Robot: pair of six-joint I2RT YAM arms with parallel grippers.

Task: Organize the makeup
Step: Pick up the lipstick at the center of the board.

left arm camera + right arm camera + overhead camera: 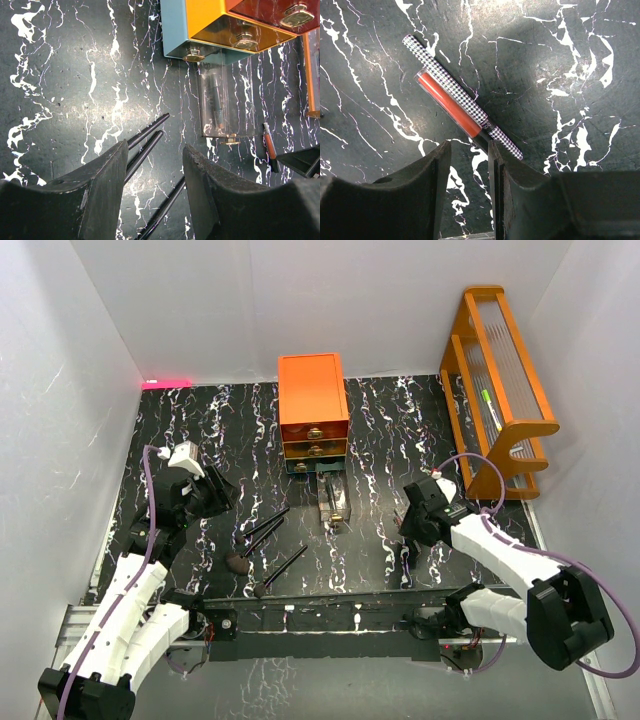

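Observation:
Three long black brushes lie on the marbled table: two side by side (264, 528) and one nearer the front (281, 570), their brown heads (238, 563) toward the left arm. My left gripper (212, 496) hangs open above them. In the left wrist view its fingers frame the paired handles (148, 136) and the single handle (165, 207) without touching. My right gripper (470, 147) is open over an orange-red tube (448, 103) lying against a houndstooth pen (464, 99). The tube's dark cap runs under the right finger (515, 170).
The orange drawer chest (313, 405) stands at the back centre. Its clear bottom drawer (335, 502) is pulled out with slim items inside (216, 100). An orange wooden rack (498, 390) stands at the back right. White walls close the table on three sides.

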